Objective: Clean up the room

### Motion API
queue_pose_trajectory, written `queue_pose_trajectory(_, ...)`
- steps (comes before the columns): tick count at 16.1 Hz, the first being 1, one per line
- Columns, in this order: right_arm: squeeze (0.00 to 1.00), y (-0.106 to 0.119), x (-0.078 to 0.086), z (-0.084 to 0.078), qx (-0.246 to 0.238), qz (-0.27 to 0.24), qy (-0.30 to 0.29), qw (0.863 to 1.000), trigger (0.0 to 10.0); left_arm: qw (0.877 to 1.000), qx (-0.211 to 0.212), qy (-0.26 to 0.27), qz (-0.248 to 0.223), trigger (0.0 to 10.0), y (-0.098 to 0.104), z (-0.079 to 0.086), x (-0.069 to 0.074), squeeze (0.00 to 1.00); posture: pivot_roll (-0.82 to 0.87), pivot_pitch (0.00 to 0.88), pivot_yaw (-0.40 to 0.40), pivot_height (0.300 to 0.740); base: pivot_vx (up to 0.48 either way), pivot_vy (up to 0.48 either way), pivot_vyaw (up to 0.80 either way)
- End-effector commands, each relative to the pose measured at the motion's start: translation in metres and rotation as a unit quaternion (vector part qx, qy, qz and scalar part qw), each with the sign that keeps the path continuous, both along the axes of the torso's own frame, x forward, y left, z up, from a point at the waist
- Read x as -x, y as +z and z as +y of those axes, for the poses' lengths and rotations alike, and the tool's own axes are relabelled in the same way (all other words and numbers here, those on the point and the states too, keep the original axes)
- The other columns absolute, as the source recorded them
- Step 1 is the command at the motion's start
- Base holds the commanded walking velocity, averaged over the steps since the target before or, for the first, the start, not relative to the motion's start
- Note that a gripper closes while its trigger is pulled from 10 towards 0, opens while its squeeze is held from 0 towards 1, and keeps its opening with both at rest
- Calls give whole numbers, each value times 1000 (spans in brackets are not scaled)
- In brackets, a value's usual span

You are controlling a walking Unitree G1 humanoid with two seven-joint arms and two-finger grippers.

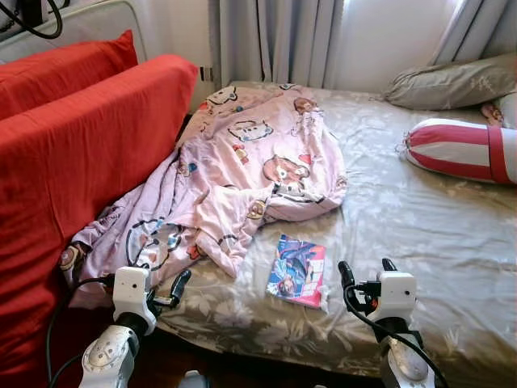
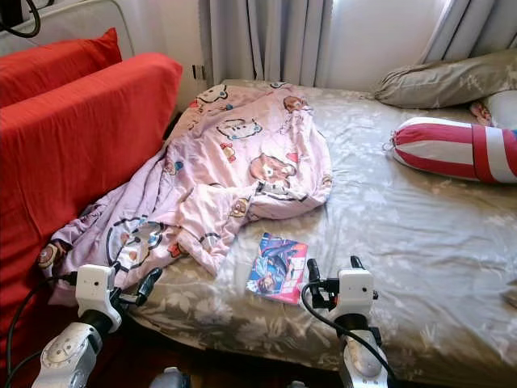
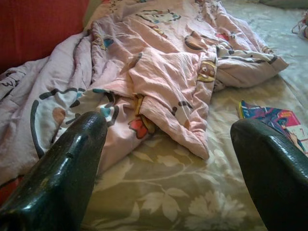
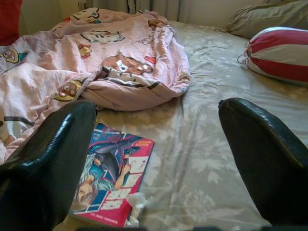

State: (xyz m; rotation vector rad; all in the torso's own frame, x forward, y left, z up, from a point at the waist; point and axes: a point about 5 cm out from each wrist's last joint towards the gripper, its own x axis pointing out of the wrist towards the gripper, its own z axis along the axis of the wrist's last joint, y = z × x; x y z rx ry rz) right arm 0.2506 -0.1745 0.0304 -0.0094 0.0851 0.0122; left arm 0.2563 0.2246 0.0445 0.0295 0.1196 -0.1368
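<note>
Here's the bed (image 1: 404, 210), and the mess on it starts with a pink cartoon-print blanket (image 1: 242, 174) lying crumpled across the left-centre of the frame, its lower end spilling over the mattress edge at lower left. Just below and right of the blanket's folded corner sits a comic book (image 1: 296, 271), flat on the grey floral sheet near the bottom-centre edge of the bed, cover up, with a small scrap of white paper (image 4: 136, 204) touching its near corner.

Both arms are up at the bottom of the frame. The left gripper (image 1: 166, 295) hovers at lower left, right at the bed's edge beside the hanging blanket; its wrist camera shows its two black fingers (image 3: 67, 168) spread well apart, nothing between them. The right gripper (image 1: 367, 279) sits at lower centre-right, just right of the comic book, fingers (image 4: 53, 154) likewise wide apart and holding nothing.

Moving outward: a red-and-white striped bolster (image 1: 464, 149) lies at the right edge, an olive pillow (image 1: 452, 81) above it in the upper right. Red cushions (image 1: 73, 153) fill the left side, and grey curtains (image 1: 275, 40) hang along the top behind the bed
</note>
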Motion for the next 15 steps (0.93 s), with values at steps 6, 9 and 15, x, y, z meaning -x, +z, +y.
queue_pose_trajectory(6, 0, -2, -1, 3, -1, 7, 8, 1000, 10000, 1000, -4, -4, 8, 10000, -1, 0, -1, 0, -19, 33, -38, 665, 353, 0, 0)
queue_pose_trajectory(9, 0, -3, 0, 4, 0, 10, 10, 1000, 10000, 1000, -5, -6, 10, 10000, -1, 0, -2, 0, -19, 33, -38, 665, 310, 0, 0)
queue_pose_trajectory(15, 0, -3, -1, 6, -7, 10, 14, 1000, 10000, 1000, -3, -7, 9, 10000, -1, -1, -2, 0, -18, 31, -36, 665, 0, 0, 0)
